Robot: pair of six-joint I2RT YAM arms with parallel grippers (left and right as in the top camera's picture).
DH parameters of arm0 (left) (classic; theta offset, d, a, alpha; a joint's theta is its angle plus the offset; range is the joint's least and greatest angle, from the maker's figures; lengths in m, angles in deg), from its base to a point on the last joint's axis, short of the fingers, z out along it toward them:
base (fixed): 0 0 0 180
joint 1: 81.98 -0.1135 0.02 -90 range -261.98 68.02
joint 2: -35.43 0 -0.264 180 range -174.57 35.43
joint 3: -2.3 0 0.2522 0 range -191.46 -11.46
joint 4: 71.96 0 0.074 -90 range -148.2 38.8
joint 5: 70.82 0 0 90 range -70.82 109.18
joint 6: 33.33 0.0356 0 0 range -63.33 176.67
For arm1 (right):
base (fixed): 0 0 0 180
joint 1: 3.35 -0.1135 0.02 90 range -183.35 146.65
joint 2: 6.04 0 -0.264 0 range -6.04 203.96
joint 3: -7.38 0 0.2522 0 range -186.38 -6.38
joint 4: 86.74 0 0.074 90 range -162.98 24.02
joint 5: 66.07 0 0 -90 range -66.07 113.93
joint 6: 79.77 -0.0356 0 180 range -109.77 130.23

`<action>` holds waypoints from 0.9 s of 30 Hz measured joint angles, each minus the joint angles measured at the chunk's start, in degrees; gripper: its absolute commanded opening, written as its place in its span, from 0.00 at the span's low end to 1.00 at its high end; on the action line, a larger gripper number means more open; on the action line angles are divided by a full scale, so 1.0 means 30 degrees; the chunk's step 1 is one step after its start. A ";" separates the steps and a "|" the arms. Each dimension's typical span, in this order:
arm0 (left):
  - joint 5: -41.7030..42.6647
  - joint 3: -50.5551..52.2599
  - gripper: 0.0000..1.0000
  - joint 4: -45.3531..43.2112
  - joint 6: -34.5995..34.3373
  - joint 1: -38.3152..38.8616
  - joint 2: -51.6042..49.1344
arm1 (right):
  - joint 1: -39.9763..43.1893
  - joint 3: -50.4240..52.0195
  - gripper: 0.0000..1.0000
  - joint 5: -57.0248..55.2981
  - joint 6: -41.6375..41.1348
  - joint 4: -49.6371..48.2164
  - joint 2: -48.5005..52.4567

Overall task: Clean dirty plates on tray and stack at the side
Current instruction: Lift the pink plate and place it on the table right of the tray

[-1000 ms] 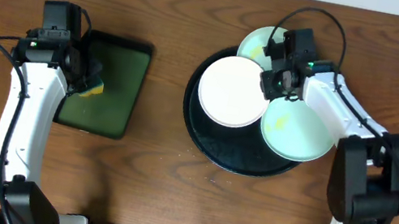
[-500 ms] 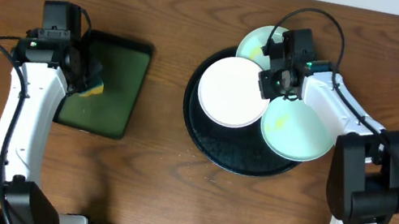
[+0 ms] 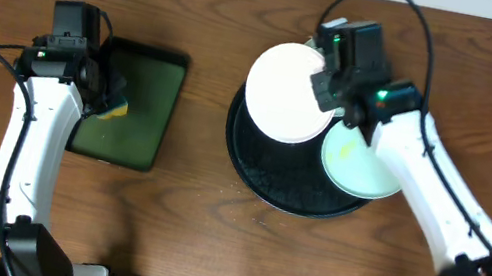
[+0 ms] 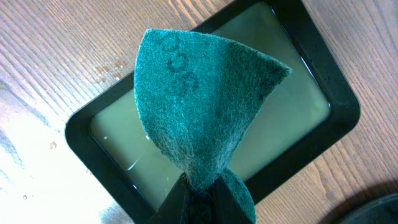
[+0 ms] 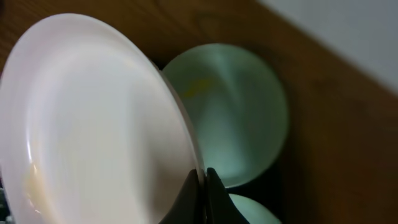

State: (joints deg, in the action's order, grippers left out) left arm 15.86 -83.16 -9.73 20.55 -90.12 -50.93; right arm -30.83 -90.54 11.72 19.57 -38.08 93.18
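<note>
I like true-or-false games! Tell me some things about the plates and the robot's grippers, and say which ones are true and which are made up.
1. The right gripper is shut on the rim of the white plate. True.
2. The left gripper holds a red cloth. False: it pinches a green scrubbing pad.
3. The pad hangs over the small rectangular tray. True.
4. Nothing lies on the round black tray. False: a pale green plate with a yellowish smear lies on it.
</note>
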 measured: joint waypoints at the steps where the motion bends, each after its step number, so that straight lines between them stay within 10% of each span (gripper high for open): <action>1: 0.0000 0.0000 0.07 0.0007 0.0000 -0.0007 0.0000 | -0.0466 0.0000 0.01 -0.0896 0.0335 -0.0007 -0.0102; 14: 0.0007 0.0000 0.07 0.0007 0.0000 0.0000 0.0000 | -0.6309 0.0000 0.01 -1.3121 0.8145 -0.2601 -0.0117; 27: 0.0000 0.0000 0.07 0.0015 0.0000 -0.0007 0.0000 | -0.7737 0.0000 0.01 -1.6072 1.1081 -0.3869 -0.0117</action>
State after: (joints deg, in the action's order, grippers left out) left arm 15.86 -83.16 -9.69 20.55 -90.14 -50.93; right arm -54.05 -90.54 -36.50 52.82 -49.69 92.83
